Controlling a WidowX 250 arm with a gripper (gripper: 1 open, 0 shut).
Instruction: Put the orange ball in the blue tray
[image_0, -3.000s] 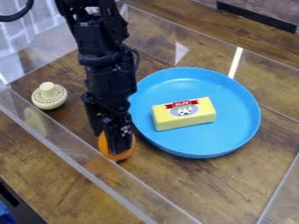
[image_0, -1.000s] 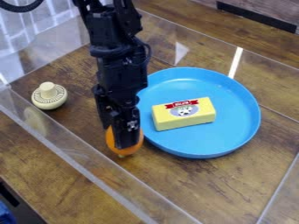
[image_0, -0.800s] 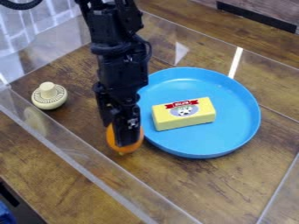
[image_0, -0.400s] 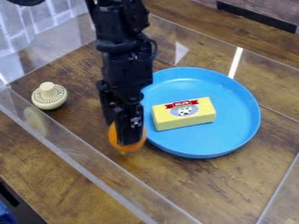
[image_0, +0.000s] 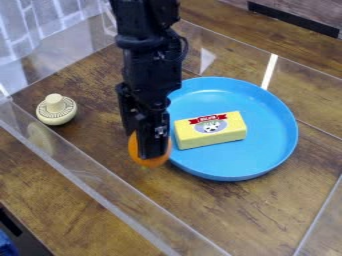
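Rising with the tool (image_0: 147, 150), the orange ball (image_0: 146, 152) is sitting higher and nearer the blue tray (image_0: 274, 140) than three seconds ago. Fingers are pinching the ball just outside the tray's rim; open tray floor is lying toward three o'clock.

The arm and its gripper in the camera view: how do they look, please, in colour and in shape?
The arm is matte black all over, built of blocky, stacked segments that narrow downward. The gripper is black too, with two slim straight fingers. A loose black cable can be made out at this size.
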